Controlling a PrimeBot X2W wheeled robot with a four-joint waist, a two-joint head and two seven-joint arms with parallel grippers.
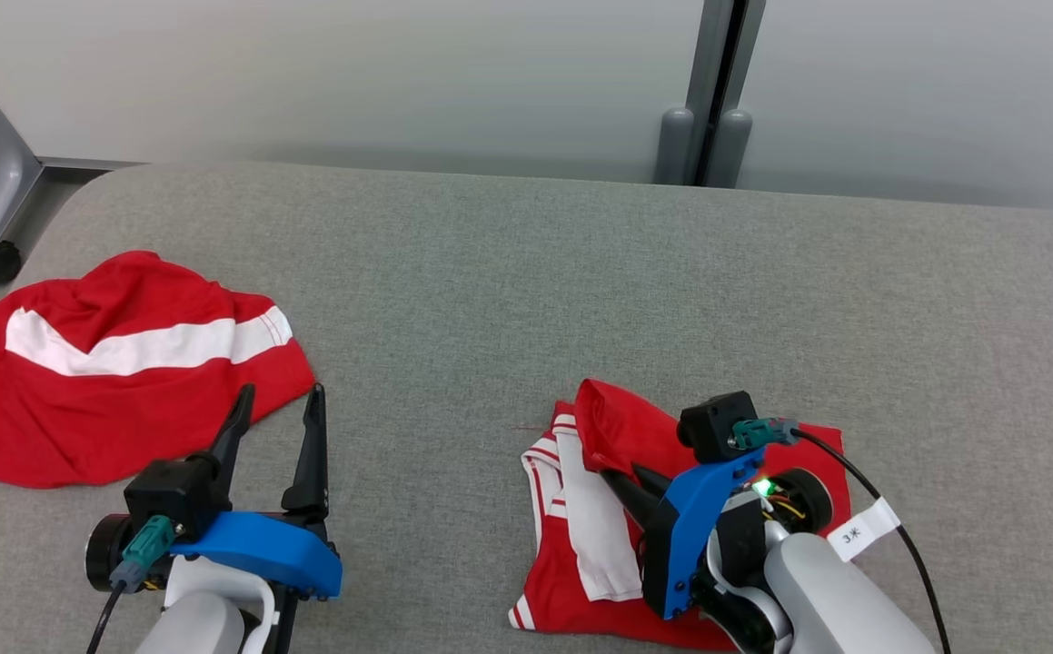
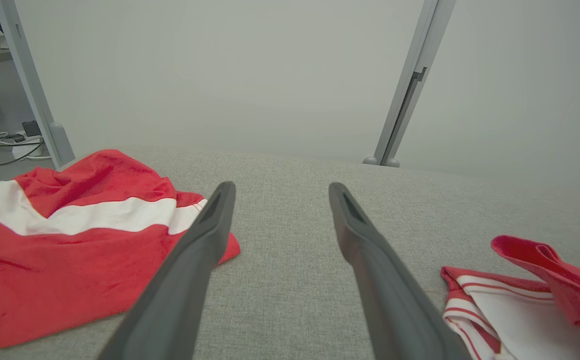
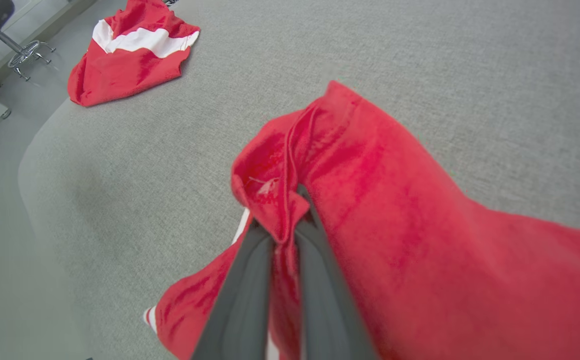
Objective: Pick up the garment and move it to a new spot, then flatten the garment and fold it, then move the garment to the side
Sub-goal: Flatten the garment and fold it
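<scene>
Right claw [image 1: 621,474]: I read it pinching a raised red fold of the garment [image 1: 621,422], which lies partly folded on the bench [image 1: 526,272], near right. Left claw [image 1: 281,392]: spread, just beside a second red-and-white garment [image 1: 117,363] at the left.

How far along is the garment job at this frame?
The flattening looks finished: the striped garment lies flat on the table, partly folded. In hand: the right gripper is shut on a raised red edge of it. Left to do: finishing the fold, moving aside. The left gripper is open, holding nothing, beside a second red garment.
</scene>
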